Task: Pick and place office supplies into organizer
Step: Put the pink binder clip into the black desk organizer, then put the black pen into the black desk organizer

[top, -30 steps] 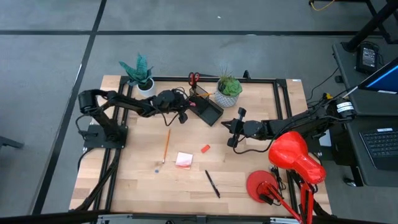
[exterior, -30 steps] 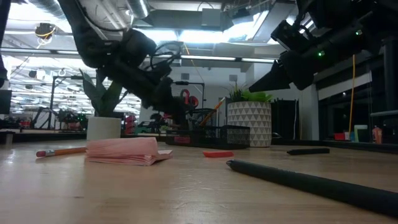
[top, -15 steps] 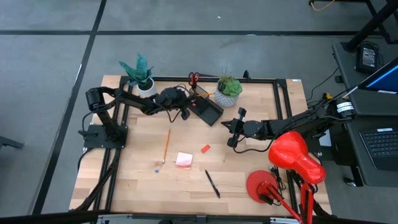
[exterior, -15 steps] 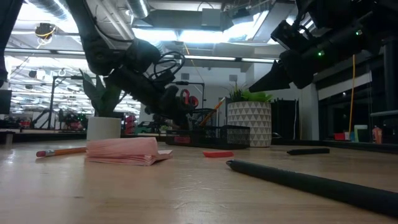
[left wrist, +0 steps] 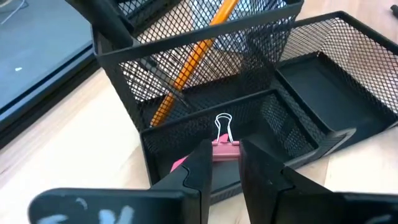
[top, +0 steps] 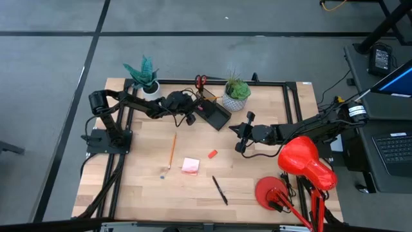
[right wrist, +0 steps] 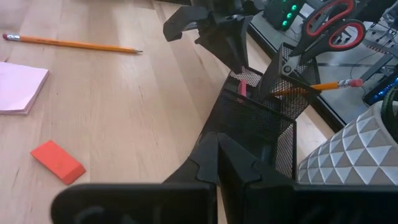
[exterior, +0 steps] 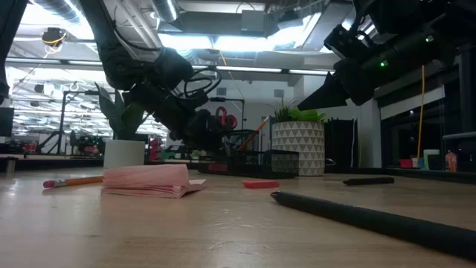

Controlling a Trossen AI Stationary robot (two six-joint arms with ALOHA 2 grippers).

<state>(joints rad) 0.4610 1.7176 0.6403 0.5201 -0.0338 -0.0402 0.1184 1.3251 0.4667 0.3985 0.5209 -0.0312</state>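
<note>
Across the wooden table [top: 141,187], the left gripper [left wrist: 222,163] is hovering right over the organizer [left wrist: 298,93], fingers slightly apart around a pink binder clip [left wrist: 224,148] sitting in its near compartment, while the right gripper [right wrist: 217,163], fingers together, is waiting nearby.

No text, label, brand, number or sign can be read in any view. The laptop screen [top: 400,80] at the edge of the high view glows blue, but nothing on it is legible.
</note>
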